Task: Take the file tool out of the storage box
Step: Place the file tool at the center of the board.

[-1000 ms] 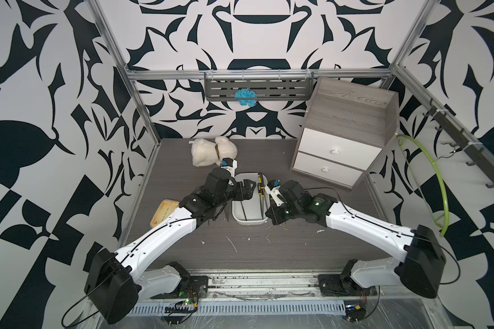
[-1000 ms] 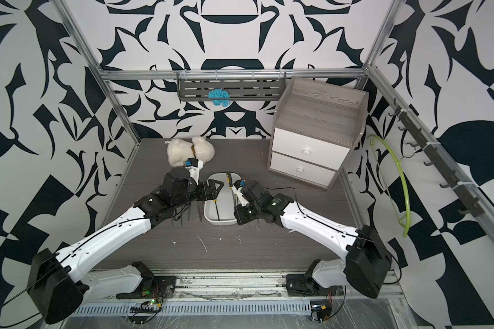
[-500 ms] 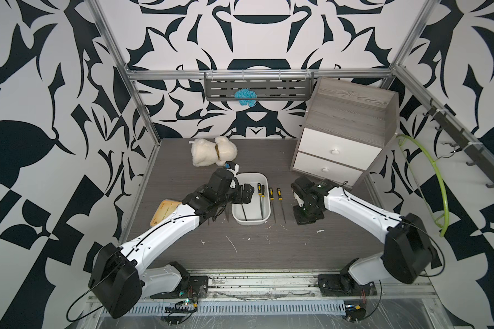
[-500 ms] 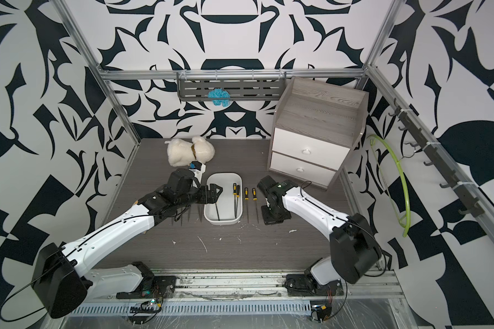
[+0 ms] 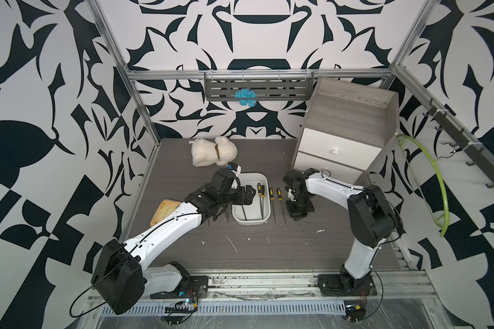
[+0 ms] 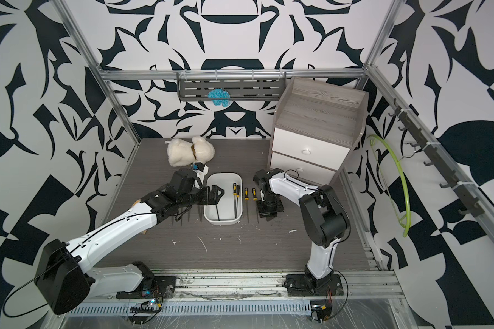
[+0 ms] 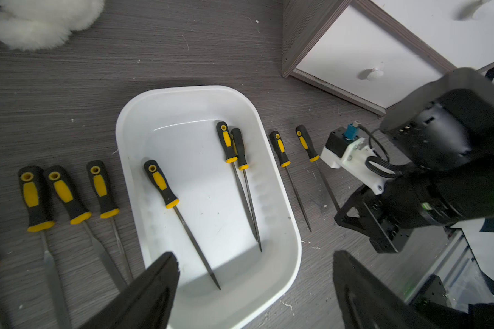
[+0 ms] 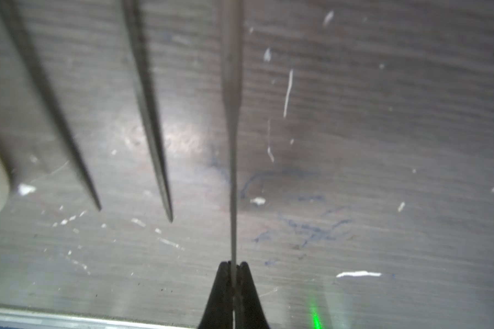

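The white storage box (image 5: 251, 224) (image 6: 223, 223) (image 7: 183, 89) lies mid-table and holds three black-and-yellow file tools: one alone (image 7: 160, 182) and a touching pair (image 7: 226, 142). My left gripper (image 5: 247, 195) (image 6: 216, 193) (image 7: 257, 284) hovers open over the box's near end, with nothing between its fingers. Right of the box, two files (image 5: 271, 192) (image 7: 280, 148) lie side by side on the table. Beside them my right gripper (image 5: 296, 218) (image 6: 268, 217) (image 8: 234, 265) is low and shut on the thin blade of another file (image 8: 232, 85), whose handle is hidden.
Several more files (image 7: 66, 193) lie left of the box, partly under my left arm. A grey cabinet (image 5: 345, 136) stands at the back right, close to my right arm. A white plush toy (image 5: 213, 151) lies behind the box. A tan board (image 5: 164, 210) lies at the left edge.
My right gripper carried a file from the box's right rim out to the right and down beside the two files on the table. My left arm has hardly moved.
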Controlling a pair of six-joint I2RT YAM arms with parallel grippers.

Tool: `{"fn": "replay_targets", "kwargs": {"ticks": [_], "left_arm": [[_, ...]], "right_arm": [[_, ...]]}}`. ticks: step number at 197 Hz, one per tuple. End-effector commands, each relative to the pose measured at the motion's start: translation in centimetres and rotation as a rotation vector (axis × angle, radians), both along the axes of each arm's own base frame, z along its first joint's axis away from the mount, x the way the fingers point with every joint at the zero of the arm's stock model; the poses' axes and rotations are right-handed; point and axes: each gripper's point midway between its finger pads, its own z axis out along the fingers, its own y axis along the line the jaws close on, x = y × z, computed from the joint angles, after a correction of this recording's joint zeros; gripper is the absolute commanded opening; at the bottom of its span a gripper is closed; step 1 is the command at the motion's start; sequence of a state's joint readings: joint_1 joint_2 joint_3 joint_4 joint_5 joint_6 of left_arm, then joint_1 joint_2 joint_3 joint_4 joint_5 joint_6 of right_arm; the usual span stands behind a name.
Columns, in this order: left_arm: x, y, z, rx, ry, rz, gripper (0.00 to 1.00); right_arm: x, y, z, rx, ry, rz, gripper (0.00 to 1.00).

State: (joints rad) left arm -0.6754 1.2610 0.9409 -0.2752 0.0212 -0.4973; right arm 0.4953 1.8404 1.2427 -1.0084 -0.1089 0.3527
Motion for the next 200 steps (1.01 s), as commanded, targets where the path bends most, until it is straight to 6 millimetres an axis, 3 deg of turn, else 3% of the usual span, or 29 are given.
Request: {"fn": "replay_targets", "kwargs": {"ticks": [1,53,101,106,133,173,200], "left_arm": [[-0.1,-0.3,1.0,-0.009,-0.003,-0.016,0.9],[-0.3,-0.6,0.9,-0.014,0.01,-0.025,0.9],[-0.3,-0.6,1.0,-0.017,0.011,-0.027,0.9],[0.0,-0.8,-0.1,-0.001,0.034,-0.027,0.9],[0.1,-1.0,-0.5,0.003,0.045,-0.029,0.9],[0.3,-1.2,-1.4,0.015,0.075,-0.022,0.9],[1.0,-1.3,-2.4,0.045,0.111,0.018,0.87]], "right_arm": [[0.2,-0.1,0.7,-0.002,0.023,0.008,0.0],[0.7,-0.1,-0.4,-0.012,0.056,0.0,0.0],[0.4,-0.4,-0.6,-0.017,0.06,0.002,0.09],[0.4,-0.4,-0.6,-0.017,0.059,0.001,0.1],[0.4,-0.7,-0.4,-0.026,0.049,0.002,0.16],[0.7,-0.8,1.0,-0.013,-0.005,0.001,0.21],[1.1,0.1,3.7,0.072,-0.108,-0.01,0.22]]}}
